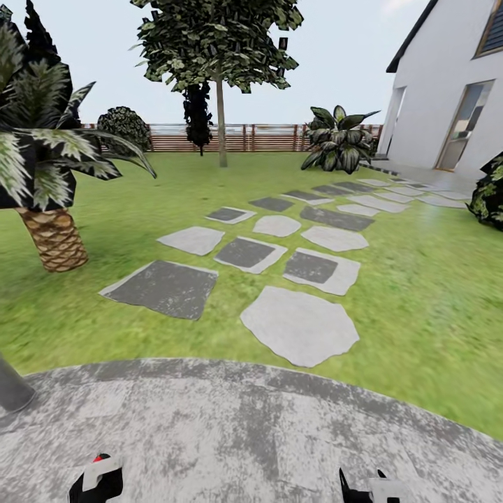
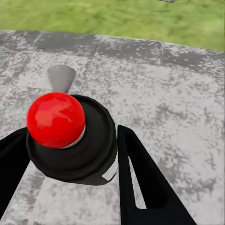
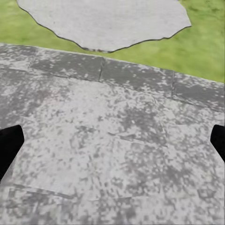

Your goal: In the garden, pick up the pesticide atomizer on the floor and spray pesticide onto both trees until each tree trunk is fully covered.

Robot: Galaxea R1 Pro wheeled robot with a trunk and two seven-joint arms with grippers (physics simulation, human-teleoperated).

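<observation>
Left gripper (image 2: 70, 154): black fingers (image 2: 140, 178) pinched against both sides of the pesticide atomizer (image 2: 70, 140), a dark round body topped by a red knob, held above the floor; in the head view, at the bottom edge, left of centre (image 1: 96, 482).
Right gripper (image 1: 369, 489): at the bottom edge of the head view, right of centre; in the right wrist view, fingertips (image 3: 9, 145) spread wide at opposite edges, nothing between, grey paving beneath.
Floor (image 1: 251, 426): mottled grey paving, curved edge meeting the lawn just ahead.
Grey post (image 1: 10, 388): base at the left edge, standing on the paving.
Stepping stones (image 1: 300, 325): pale and dark slabs, running from just past the paving edge toward the house.
Palm (image 1: 52, 234): short, scaly trunk, left on the lawn.
Garden (image 1: 433, 293): green lawn out to the fence.
Tree trunk (image 1: 221, 126): thin and pale at this range, upright, far across the lawn, leafy crown above.
Fence (image 1: 258, 138): brown slats along the far edge.
House (image 1: 447, 91): white wall, far right.
</observation>
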